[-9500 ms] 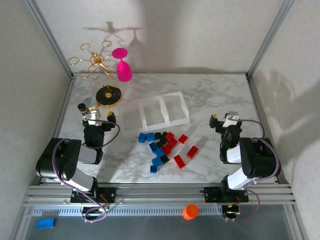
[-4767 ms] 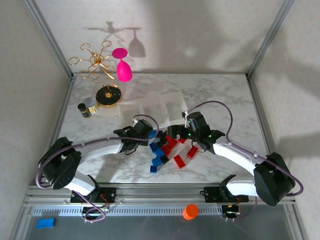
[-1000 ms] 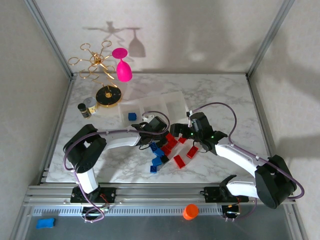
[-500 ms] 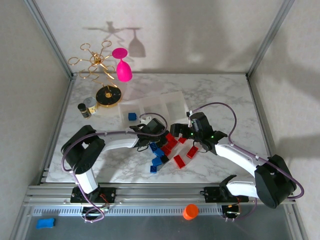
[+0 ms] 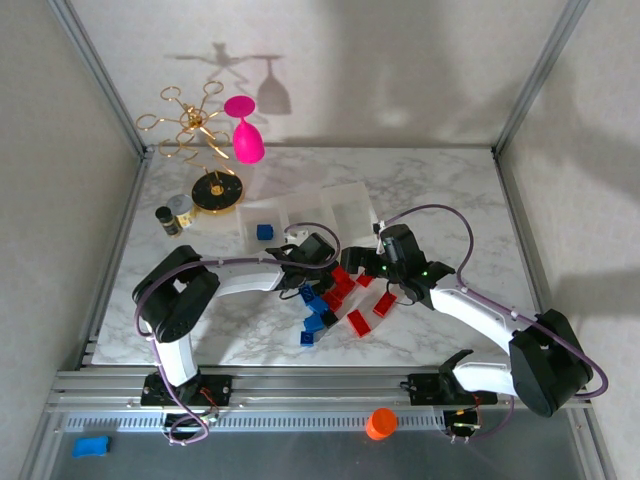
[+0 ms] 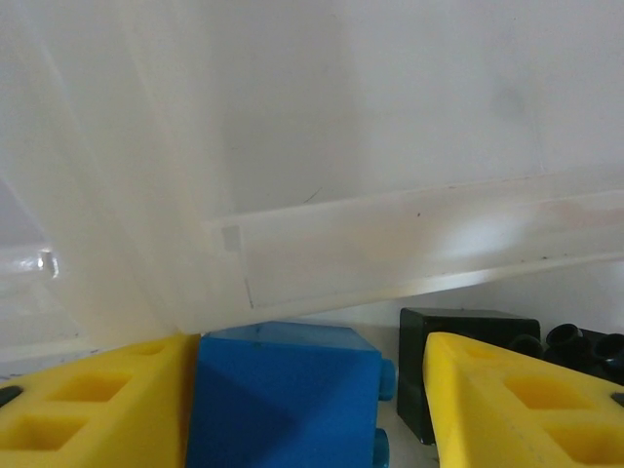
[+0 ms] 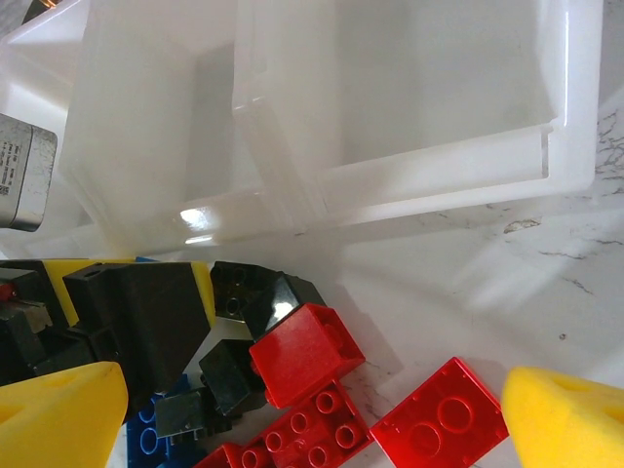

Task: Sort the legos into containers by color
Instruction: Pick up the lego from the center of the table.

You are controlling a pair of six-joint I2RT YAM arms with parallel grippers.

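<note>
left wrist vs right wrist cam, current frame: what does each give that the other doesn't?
Left wrist adds: a blue plastic brick between the left gripper's yellow pads, touching one pad, with a gap at the other. Right wrist adds: red plastic bricks on the marble between the open right gripper's fingers, plus the left gripper's black body. Both: the translucent white compartment tray and black plastic bricks near it.
</note>
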